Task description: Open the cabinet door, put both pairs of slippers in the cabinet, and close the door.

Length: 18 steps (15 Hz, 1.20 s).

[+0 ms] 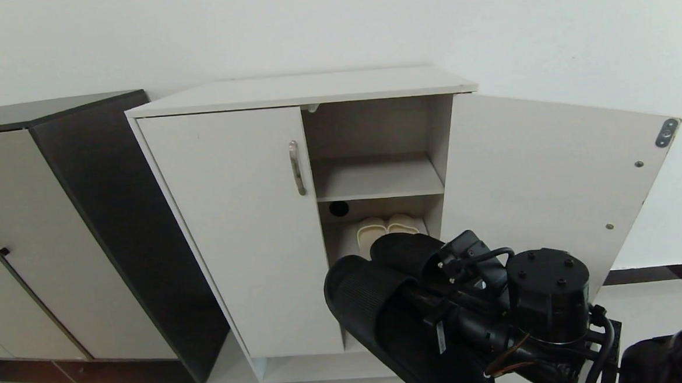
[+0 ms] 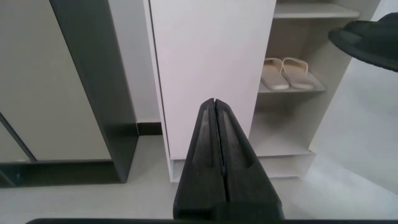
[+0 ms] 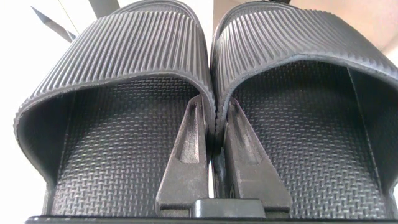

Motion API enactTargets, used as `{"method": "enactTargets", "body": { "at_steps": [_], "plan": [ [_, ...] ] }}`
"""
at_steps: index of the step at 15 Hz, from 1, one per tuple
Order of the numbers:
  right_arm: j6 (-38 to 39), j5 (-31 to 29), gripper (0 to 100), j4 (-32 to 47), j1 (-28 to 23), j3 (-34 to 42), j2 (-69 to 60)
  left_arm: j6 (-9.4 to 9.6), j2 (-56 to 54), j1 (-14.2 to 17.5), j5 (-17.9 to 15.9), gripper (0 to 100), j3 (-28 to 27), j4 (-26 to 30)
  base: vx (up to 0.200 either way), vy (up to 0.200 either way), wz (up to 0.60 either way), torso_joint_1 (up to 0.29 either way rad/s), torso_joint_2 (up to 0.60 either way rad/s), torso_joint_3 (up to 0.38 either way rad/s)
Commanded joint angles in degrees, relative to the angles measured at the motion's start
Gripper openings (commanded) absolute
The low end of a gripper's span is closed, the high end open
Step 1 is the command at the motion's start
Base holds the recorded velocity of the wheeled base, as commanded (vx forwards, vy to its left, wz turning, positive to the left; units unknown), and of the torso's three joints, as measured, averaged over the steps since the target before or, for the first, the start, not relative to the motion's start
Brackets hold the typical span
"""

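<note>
The white cabinet stands with its right door swung open and its left door shut. A pair of cream slippers lies on the middle shelf, also seen as cream slippers from the left wrist. My right gripper is shut on the touching inner walls of a pair of black ribbed slippers. Those black slippers hang in front of the open compartment, low and to the right. My left gripper is shut and empty, facing the shut left door.
A dark-sided cabinet stands apart from the white one on the left. The open door juts out behind my right arm. The upper shelf and the bottom shelf are bare. Pale floor lies in front.
</note>
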Motion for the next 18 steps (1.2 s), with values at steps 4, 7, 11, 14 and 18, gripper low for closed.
{"method": "enactTargets", "body": {
  "at_steps": [4, 7, 11, 14, 18],
  "plan": [
    [-6.4, 0.5, 0, -11.4, 0.7, 2.3, 5.8, 0.00, 0.0, 0.0, 0.0, 0, 0.0, 0.0, 0.000, 0.000, 0.00, -0.025, 0.25, 0.216],
    [-5.6, -9.6, 0, 0.0, 2.3, -6.4, 4.3, 0.00, 0.0, 0.0, 0.0, 0, 0.0, 0.0, 0.000, 0.000, 0.00, 0.001, 0.02, 0.015],
    [16.0, -23.0, 0, 55.5, 13.0, -36.9, -5.5, 0.18, 0.0, 0.0, 0.0, 0, 0.0, 0.0, 0.000, 0.000, 0.00, 0.000, 0.00, 0.000],
    [25.9, -35.9, 0, 72.0, 13.9, -54.4, 0.3, 0.26, 0.0, 0.0, 0.0, 0, 0.0, 0.0, 0.000, 0.000, 0.00, 0.000, 0.00, 0.000],
    [23.9, -38.8, 0, 69.9, 11.3, -55.8, 2.5, 0.26, 0.0, 0.0, -0.1, 0, 0.0, 0.0, 0.000, 0.000, 0.00, 0.000, 0.00, 0.000]
  ]
}}
